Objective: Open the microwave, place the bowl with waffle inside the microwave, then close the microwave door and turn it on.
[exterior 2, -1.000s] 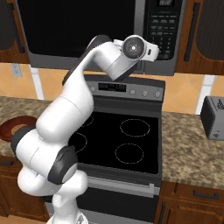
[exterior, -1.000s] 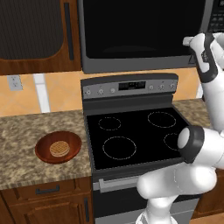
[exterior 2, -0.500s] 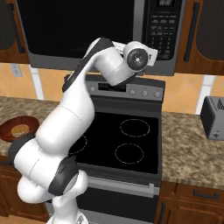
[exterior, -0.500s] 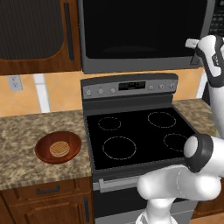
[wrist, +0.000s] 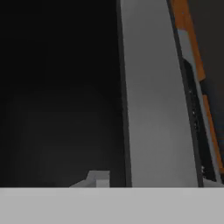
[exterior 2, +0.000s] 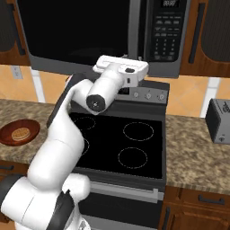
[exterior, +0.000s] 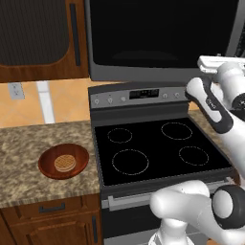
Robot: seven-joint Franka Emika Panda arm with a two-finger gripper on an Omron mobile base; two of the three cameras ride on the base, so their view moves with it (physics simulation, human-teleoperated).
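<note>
The microwave [exterior: 158,38] [exterior 2: 81,31] hangs above the stove with its microwave door [wrist: 52,109] slightly open. My gripper [wrist: 155,181] [exterior 2: 128,58] is up at the door's right edge. The long grey handle [wrist: 157,100] [exterior 2: 134,27] stands between the fingertips [wrist: 99,178], which sit close against its two sides. My white hand [exterior: 217,67] shows below the microwave's lower right corner. The reddish-brown bowl [exterior: 48,165] [exterior 2: 6,134] rests on the left counter, and the tan waffle [exterior: 64,162] [exterior 2: 20,134] lies in it.
The black-topped stove [exterior: 158,148] [exterior 2: 130,139] is straight below the microwave. A grey toaster [exterior 2: 220,121] stands on the right counter. A brown cabinet door [exterior: 38,38] hangs left of the microwave. The button panel [exterior 2: 168,31] is right of the handle.
The hand has moved in to the microwave's handle, and the jaws have narrowed around it. Bowl and waffle have not moved, but the door has swung slightly open.
</note>
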